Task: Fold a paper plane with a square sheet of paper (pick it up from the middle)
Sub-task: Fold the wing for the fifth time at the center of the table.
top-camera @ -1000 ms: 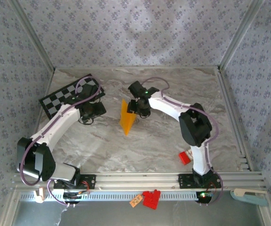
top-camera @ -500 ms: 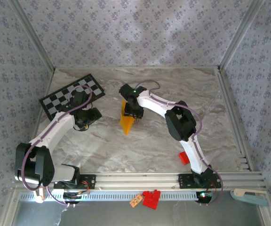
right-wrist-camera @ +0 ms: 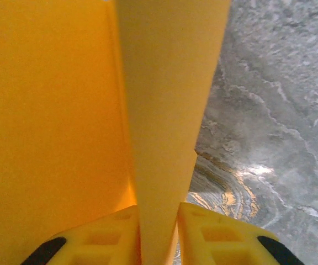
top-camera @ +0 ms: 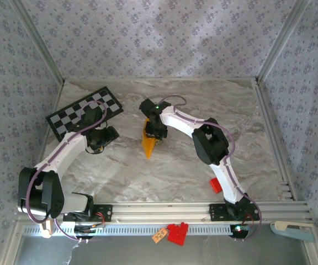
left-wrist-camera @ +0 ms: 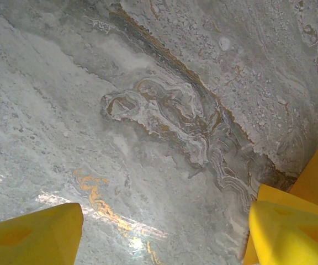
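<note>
Mid-tabletop (top-camera: 203, 99), the right tool (top-camera: 155, 134) is pinching the paper plane (top-camera: 148, 146) by 1 raised fold. The orange-yellow dart stands on edge, tip toward the near side. Left tool (top-camera: 99, 144) hangs just beside the checkered board (top-camera: 73, 113), fingers spread over bare marble. 1 red block (top-camera: 217, 185) lies near the right arm's base.

Seen from overhead, the right gripper (top-camera: 155, 131) is covering the upper part of the paper plane (top-camera: 148, 146). The right arm (top-camera: 211, 144) is hiding part of the small red block (top-camera: 216, 185). The left arm (top-camera: 65, 149) is crossing the checkered board (top-camera: 70, 113).
</note>
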You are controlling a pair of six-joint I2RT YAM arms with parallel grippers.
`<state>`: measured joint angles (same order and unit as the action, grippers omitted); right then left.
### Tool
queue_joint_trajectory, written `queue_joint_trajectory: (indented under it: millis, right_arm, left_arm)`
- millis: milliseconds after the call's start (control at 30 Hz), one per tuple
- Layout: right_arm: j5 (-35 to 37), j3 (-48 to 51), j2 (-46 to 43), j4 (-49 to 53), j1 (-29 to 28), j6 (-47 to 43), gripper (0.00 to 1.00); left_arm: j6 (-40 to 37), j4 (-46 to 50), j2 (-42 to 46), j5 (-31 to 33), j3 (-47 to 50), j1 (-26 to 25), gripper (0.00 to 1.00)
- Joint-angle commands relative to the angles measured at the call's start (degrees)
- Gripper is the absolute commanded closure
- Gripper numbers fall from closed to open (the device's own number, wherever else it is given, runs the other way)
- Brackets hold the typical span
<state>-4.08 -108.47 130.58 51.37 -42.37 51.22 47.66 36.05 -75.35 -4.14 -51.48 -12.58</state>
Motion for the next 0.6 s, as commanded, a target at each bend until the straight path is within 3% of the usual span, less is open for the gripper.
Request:
queue_joint_trajectory:
  millis: [0,167,567]
  right_arm:
    - [-2.4,2.26,-3.45,-1.97,0.83,-0.18,0.79]
    - [-5.88,7.45,-6.82,-8.46,2.73,-2.43,0.85]
    - [-20.53,21.81,-13.95,-29.7,6.2,-6.87,0.84]
  left_arm:
    - [-0.14,-0.72,0.78,-1.55,0.25,0.54,0.21]
    - [-0.11,-1.9,0.4,-3.15,0.61,0.78,0.21]
    - [0.73,-9.98,-1.07,-11.93,3.22,1.04,0.21]
